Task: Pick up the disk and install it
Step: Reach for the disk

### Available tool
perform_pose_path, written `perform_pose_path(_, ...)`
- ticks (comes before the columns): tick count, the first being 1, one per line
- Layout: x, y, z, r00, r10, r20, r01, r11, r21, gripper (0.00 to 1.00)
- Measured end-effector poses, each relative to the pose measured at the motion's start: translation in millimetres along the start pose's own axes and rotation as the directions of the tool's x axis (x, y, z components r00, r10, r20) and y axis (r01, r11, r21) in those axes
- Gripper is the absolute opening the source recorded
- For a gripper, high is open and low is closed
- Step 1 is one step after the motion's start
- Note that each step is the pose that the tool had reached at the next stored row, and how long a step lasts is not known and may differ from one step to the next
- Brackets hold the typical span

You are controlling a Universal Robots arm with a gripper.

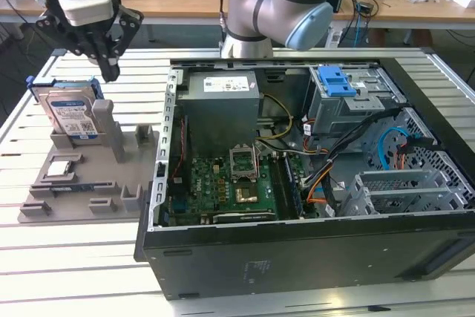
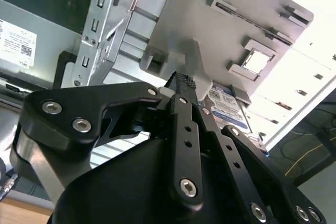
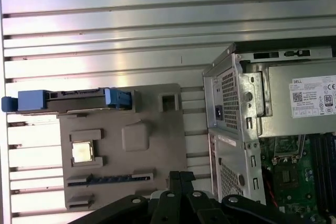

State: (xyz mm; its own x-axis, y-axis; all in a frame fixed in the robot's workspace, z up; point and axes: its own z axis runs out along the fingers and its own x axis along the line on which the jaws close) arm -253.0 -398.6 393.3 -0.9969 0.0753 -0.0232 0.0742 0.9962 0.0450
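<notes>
Your pincer (image 1: 109, 70) hangs in the upper left of the exterior view, tips pinched together on nothing, just above and beside the disk (image 1: 70, 113). The disk stands on edge in a matte grey plastic holder (image 1: 82, 183) on the slatted metal worktop (image 1: 67, 257). Descend like this and you risk striking its blue rail or smooth metal face and tipping it from its slot. The rails look thin and slippery.
</notes>
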Motion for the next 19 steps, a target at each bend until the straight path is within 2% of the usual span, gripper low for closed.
perform_pose_path(4,20.7,-1.0,-0.5,1.0000,0.000,0.0000,0.000,1.0000,0.0000,0.11)
perform_pose_path(6,26.9,-1.1,-0.7,1.0000,0.000,0.0000,0.000,1.0000,0.0000,0.11)
perform_pose_path(8,37.5,-1.2,-0.9,1.0000,0.000,0.0001,0.000,1.0000,-0.0001,0.11)
perform_pose_path(13,50.7,-1.6,-1.2,1.0000,0.000,0.0000,0.000,1.0000,0.0000,0.11)
perform_pose_path(17,65.3,-2.4,-1.6,1.0000,0.000,0.0000,0.000,1.0000,0.0000,0.11)
perform_pose_path(19,69.7,-2.7,-1.7,1.0000,0.000,0.0000,0.000,1.0000,0.0000,0.11)
